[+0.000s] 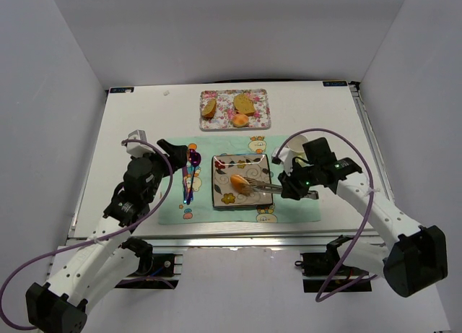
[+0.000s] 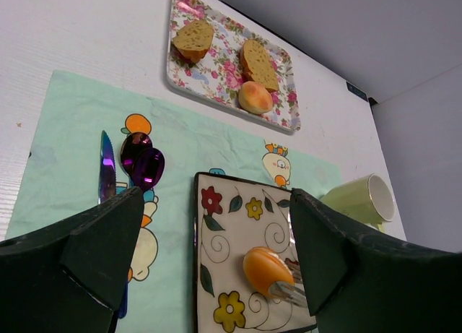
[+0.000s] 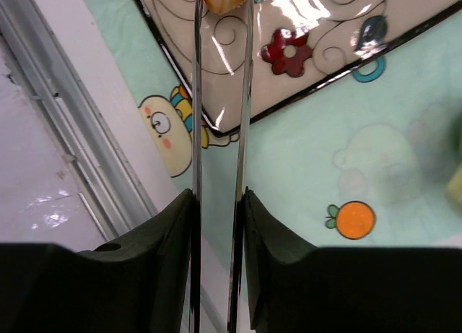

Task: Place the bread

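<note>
Task item: small orange-golden oval bread [image 1: 239,183], over the middle of the square white plate with painted flowers [image 2: 216,275]; whether it touches the plate cannot be told.
Holding tool: silver metal tongs [image 1: 263,186], with the bread between their tips.
Right gripper [image 3: 219,196]: jaws clamped on the two arms of the silver metal tongs, reaching in from the plate's right side.
Left gripper [image 2: 216,203]: jaws wide apart, holding nothing, above the pale green cartoon placemat [image 1: 289,203] left of the plate.
Cutlery: shiny purple spoon [image 2: 142,159] and iridescent knife [image 2: 107,167], side by side on the placemat.
Cup: pale green cup [image 2: 357,199], standing upright, right of the plate.
Rear tray: floral rectangular tray [image 1: 263,109] carrying two tan bread slices [image 2: 258,64] and a pale-orange ball [image 2: 255,97].
</note>
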`<state>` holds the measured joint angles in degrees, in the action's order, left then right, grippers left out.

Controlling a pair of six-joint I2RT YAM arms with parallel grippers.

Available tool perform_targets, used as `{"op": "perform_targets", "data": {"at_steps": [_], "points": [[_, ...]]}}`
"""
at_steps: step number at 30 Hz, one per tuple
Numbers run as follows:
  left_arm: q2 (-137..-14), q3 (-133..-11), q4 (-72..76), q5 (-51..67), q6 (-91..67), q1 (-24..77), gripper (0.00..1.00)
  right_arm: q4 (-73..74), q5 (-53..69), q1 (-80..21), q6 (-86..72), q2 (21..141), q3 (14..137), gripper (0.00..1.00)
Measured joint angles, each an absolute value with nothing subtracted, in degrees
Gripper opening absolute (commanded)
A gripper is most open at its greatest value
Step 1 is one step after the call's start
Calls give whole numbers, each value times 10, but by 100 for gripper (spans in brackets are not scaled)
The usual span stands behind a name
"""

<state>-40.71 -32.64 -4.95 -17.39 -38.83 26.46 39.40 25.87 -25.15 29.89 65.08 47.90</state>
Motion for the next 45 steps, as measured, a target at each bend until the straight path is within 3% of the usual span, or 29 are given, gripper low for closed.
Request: {"op": "perform_targets", "data": {"at_steps": [6,9,14,17,18,20,22,25,30,39,45], "points": [[-410,-325,-41,-167,-388,265,91,389,240,-251,334,642,479,59],[-411,-325,-38,-164,-388,265,91,389,241,-251,343,640,479,63],[-411,-324,-34,-161,-388,265,91,392,248,-251,349,620,494,60],[-411,-324,-32,-159,-388,265,91,390,257,-251,343,598,525,45],[-411,-324,-30,-158,-387,265,91,386,259,-251,337,591,538,33],[-413,-324,-25,-156,-385,265,91,375,265,-246,323,583,569,29],[-419,-324,-20,-154,-384,265,91,357,269,-237,310,583,592,30],[-430,-324,-15,-150,-381,265,91,345,269,-231,301,588,593,40],[-437,-324,-14,-145,-375,265,91,344,256,-230,328,594,532,48],[-437,-322,-8,-141,-380,265,90,304,212,-230,318,642,411,46],[-437,-314,5,-137,-389,265,89,256,210,-230,301,727,403,46]]}}
